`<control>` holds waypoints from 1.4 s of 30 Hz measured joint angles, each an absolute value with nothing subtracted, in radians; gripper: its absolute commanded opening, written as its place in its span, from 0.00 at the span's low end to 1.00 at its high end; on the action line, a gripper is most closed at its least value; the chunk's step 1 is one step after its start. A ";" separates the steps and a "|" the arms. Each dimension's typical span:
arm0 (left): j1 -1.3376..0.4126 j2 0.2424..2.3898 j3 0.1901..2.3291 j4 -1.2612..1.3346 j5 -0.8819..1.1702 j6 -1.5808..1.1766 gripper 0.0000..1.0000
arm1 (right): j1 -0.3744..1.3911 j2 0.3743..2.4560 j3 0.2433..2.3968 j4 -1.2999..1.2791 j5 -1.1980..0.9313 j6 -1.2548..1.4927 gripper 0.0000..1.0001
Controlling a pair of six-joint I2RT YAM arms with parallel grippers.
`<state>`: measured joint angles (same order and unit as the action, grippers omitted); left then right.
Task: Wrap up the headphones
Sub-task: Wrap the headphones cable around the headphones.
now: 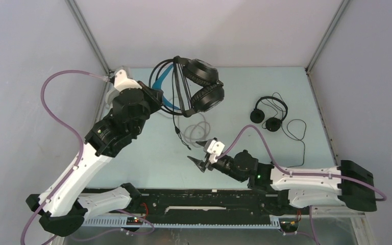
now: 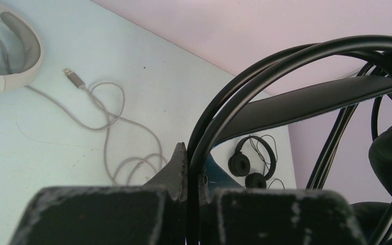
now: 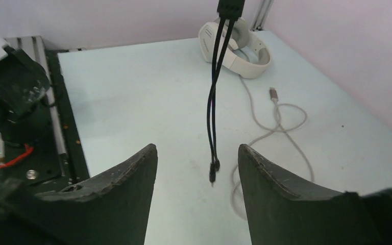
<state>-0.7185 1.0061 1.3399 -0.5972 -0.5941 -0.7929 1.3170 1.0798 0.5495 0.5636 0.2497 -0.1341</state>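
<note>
**Dangling cable hangs between the spread right jaws**

Top external view: the left gripper (image 1: pixel 158 99) holds the black over-ear headphones (image 1: pixel 204 84) up above the far left part of the table (image 1: pixel 265 76), blue headband towards the arm and ear cups to the right. Their black cable (image 1: pixel 178 130) drops from the cups towards the near side. The right gripper (image 1: pixel 200 153) sits at the cable's lower end with its jaws apart and nothing in them. It is clearly the nearer arm to the loose end. The small black on-ear headphones (image 1: pixel 268 115) lie well apart to the right, flat on the table.

Left wrist view: the left gripper (image 2: pixel 191 176) has its jaws pressed together on the thin black headband hoops of the black over-ear headphones (image 2: pixel 296 97). Below lie the white over-ear headphones (image 2: pixel 15 51) and their grey cable (image 2: pixel 107 122), loosely looped, plug free.

Right wrist view: the right gripper (image 3: pixel 196 150) stands wide open. The black cable (image 3: pixel 214 102) hangs doubled and nearly upright. Its tip sits in the gap between the two fingers, a little nearer the right-hand one, and touches neither. The cable's long axis runs vertically, across the closing direction, so I judge that a straight close would catch it near its end.
</note>
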 measured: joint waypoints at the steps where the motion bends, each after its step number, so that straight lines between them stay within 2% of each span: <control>1: -0.719 1.008 1.348 -0.600 -0.591 -0.793 0.00 | 1.311 1.104 0.540 0.600 0.238 -0.156 0.65; 5: -0.719 1.009 1.371 -0.607 -0.572 -0.793 0.00 | 1.259 1.185 0.531 0.712 0.165 -0.218 0.74; 18: -0.719 1.009 1.375 -0.632 -0.527 -0.793 0.00 | 1.216 1.433 0.531 1.037 -0.055 -0.343 0.72; 20: -0.719 1.009 1.375 -0.632 -0.519 -0.793 0.00 | 1.219 1.487 0.531 1.092 -0.057 -0.353 0.65; 24: -0.719 1.009 1.382 -0.640 -0.512 -0.793 0.00 | 1.217 1.569 0.531 1.166 -0.056 -0.360 0.32; 26: -0.719 1.009 1.389 -0.647 -0.511 -0.788 0.00 | 1.215 1.594 0.531 1.191 -0.056 -0.353 0.23; 33: -0.719 1.007 1.392 -0.647 -0.511 -0.784 0.00 | 1.213 1.658 0.528 1.270 -0.054 -0.325 0.11; 37: -0.719 1.007 1.392 -0.650 -0.509 -0.784 0.00 | 1.212 1.679 0.515 1.299 -0.051 -0.305 0.24; 38: -0.719 1.006 1.392 -0.651 -0.508 -0.784 0.00 | 1.212 1.683 0.511 1.306 -0.049 -0.302 0.20; 40: -0.719 1.006 1.392 -0.651 -0.508 -0.784 0.00 | 1.212 1.689 0.495 1.323 -0.044 -0.295 0.07; 42: -0.719 1.006 1.392 -0.653 -0.508 -0.784 0.00 | 1.208 1.691 0.482 1.328 -0.041 -0.288 0.04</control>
<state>-0.7185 1.0061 1.3918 -0.6533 -0.5076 -0.7841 1.2079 1.6909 0.4820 1.3281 -0.0410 -0.2878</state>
